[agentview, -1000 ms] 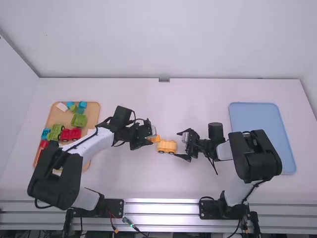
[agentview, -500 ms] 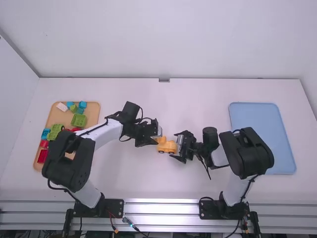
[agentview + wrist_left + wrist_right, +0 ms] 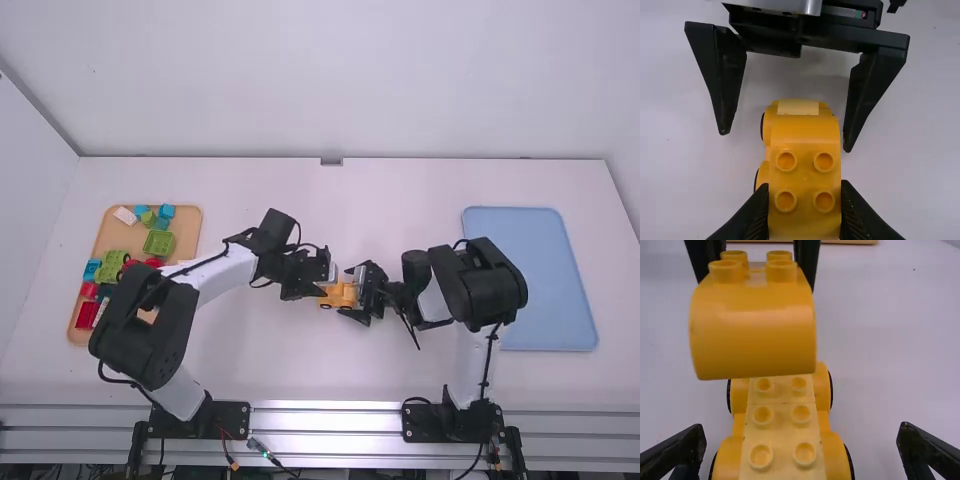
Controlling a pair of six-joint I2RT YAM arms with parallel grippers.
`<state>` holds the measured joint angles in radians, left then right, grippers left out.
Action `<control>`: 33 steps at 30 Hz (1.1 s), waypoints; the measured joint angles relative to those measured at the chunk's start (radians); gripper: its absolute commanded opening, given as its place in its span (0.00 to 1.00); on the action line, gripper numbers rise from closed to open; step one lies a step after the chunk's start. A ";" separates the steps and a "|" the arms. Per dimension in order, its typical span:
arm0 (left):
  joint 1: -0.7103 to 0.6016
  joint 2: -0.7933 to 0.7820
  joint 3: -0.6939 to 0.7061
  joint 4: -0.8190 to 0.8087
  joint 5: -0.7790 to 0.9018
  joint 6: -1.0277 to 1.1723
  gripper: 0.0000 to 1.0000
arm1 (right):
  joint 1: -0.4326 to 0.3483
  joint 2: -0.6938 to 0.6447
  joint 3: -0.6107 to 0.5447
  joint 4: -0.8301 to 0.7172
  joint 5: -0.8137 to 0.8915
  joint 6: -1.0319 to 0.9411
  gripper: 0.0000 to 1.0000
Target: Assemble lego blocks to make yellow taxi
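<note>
Left gripper (image 3: 804, 200), near the centre of the high frame: fingers drawn in against 2 opposite sides of the curved yellow block (image 3: 805, 167), which is held level with its 4 studs facing up. Gripping by the sides appears deliberate, leaving the top free and the underside free to meet the studs beneath. Right gripper (image 3: 801, 437), just right of centre in the high frame: 2 fingers standing wide apart, nothing clasped, with the end of the wheeled yellow base (image 3: 782, 415) lying between them. That placing would suit steadying the base from its flanks, since its wheels could let it roll under a push. The base rests upright on the table at the centre of the high frame, and the block is above it, covering part of its length; whether the 2 touch cannot be told. Work is judged to be at the seating step, with the taxi close to assembled. Next move should square the block over the studs and press straight down; an off-centre press could tip or skid the base. The tan tray (image 3: 113, 240) at the left of the high frame holds other blocks; the blue tray (image 3: 530, 270) lies at the right.
</note>
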<state>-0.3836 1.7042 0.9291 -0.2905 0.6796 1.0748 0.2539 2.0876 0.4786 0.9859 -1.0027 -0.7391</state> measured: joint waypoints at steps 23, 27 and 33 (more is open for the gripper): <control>-0.004 0.070 0.000 0.084 0.000 -0.031 0.08 | 0.028 0.000 0.077 -0.164 -0.015 -0.060 0.52; -0.004 0.071 0.000 0.071 0.000 -0.043 0.06 | 0.036 0.000 0.104 -0.222 -0.025 -0.097 0.52; -0.004 0.071 -0.002 0.094 0.000 -0.061 0.06 | 0.038 0.002 0.117 -0.256 -0.010 -0.132 0.85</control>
<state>-0.3874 1.7748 0.9268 -0.1963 0.6796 1.0138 0.2916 2.0892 0.5957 0.7300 -1.0130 -0.8715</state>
